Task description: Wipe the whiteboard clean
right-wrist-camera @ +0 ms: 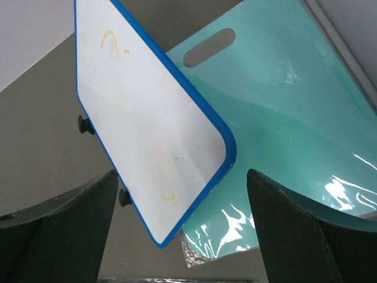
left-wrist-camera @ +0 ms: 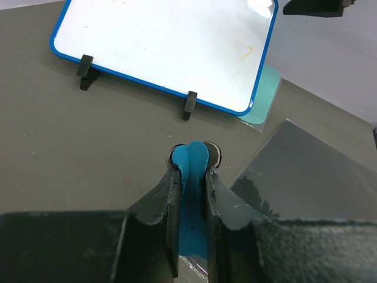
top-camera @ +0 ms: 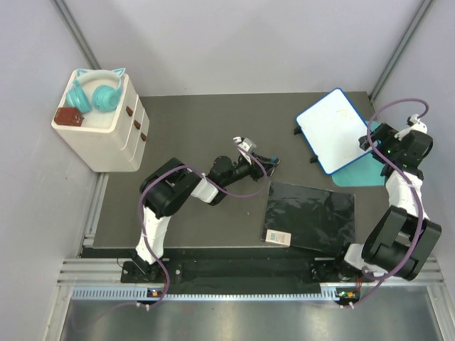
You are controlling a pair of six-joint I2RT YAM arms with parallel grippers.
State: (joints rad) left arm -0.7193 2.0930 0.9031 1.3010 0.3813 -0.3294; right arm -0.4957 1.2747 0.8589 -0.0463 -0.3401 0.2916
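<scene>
whiteboard at upper right, faint yellow marks

the whiteboard (top-camera: pixel 333 130) lies partly over a teal mat (top-camera: pixel 362 172); its yellow scribbles spell nothing readable. left gripper (left-wrist-camera: pixel 193 159) is clamped on a blue pad (left-wrist-camera: pixel 189 180). right gripper (top-camera: pixel 372 139) gapes at the board's right edge. the white label (top-camera: pixel 276 236) is too small to read.

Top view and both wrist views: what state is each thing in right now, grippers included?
Whiteboard: propped on its feet, faint yellow marks not yet erased.
Left gripper: shut on a blue pad, short of the board.
Right gripper: open, the board's corner showing between the jaws.
Drawers: closed.
Teal mat: flat, partly under the board.
</scene>
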